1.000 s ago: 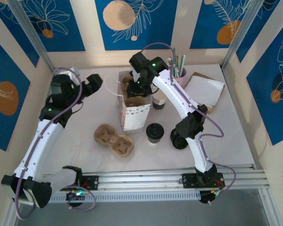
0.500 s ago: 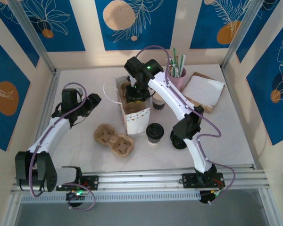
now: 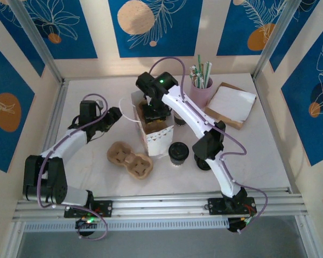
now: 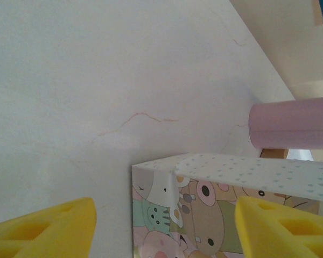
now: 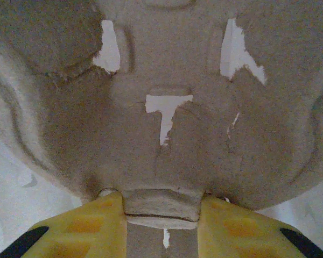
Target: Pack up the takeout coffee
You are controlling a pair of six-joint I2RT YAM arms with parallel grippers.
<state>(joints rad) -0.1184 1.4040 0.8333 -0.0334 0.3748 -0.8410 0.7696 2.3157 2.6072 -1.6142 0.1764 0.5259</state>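
Observation:
The takeout coffee (image 3: 178,152), a small white cup with a black lid, stands on the table just right of the paper bag (image 3: 157,137). My right gripper (image 3: 152,112) reaches down into the bag's open top. In the right wrist view it (image 5: 161,212) is shut on the central tab of a brown pulp cup carrier (image 5: 167,80). My left gripper (image 3: 114,115) hovers left of the bag, open. Its yellow fingertips (image 4: 43,228) stand wide apart, with the bag's cartoon-printed corner (image 4: 199,209) ahead between them and untouched.
A second pulp carrier (image 3: 130,159) lies in front of the bag on the left. Loose black lids (image 3: 203,161) sit right of the coffee. A pink cup of straws (image 3: 201,88) and a brown tray with white napkins (image 3: 231,103) stand at the back right.
My left arm has folded back and swung its gripper in toward the bag's left side, its jaws narrowing a little. The right gripper has moved a little further down into the bag with the carrier.

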